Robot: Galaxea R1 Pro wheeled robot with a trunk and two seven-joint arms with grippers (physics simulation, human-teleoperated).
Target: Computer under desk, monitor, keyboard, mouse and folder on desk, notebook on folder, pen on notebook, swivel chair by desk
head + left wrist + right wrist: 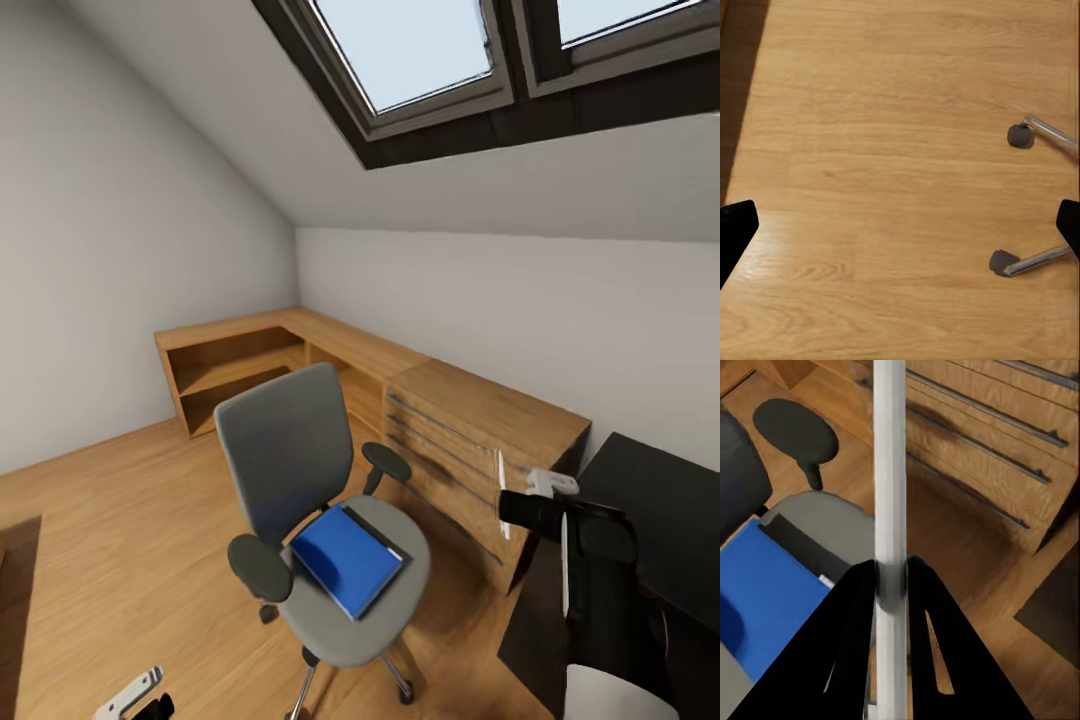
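Right hand (891,585) clamps what looks like the pen (889,472), off to the right of the chair.

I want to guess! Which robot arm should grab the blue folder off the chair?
Probably the left. Its gripper is open and empty over the floor beside the chair. The right gripper is shut on a pen, so it can't take the folder.

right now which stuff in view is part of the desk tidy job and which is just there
Part of the job:
- swivel chair
- blue folder on its seat
- white pen, held by the right gripper
- black desk

Just there:
- wooden dresser
- low wooden shelf
- skylight
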